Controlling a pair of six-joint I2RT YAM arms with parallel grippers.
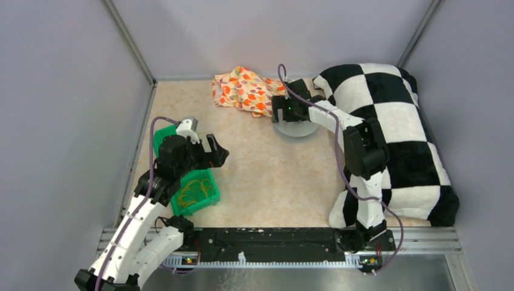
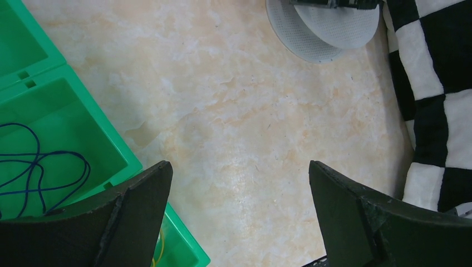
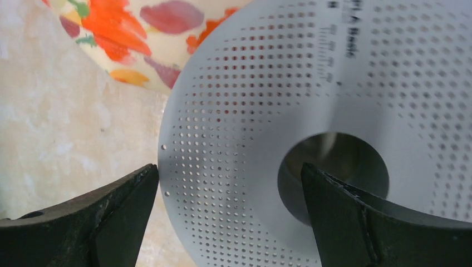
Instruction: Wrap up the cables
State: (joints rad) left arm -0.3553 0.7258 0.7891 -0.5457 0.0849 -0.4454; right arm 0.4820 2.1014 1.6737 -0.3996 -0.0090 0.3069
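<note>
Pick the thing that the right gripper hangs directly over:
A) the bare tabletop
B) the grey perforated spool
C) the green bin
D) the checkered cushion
B: in the right wrist view the right gripper has its open fingers spread above the grey spool, whose perforated disc fills most of the frame.

Two white arms, black joints
Left arm (image 1: 134, 223) and right arm (image 1: 330, 116) each carry a thin purple cord (image 1: 338, 160) along white shells.
</note>
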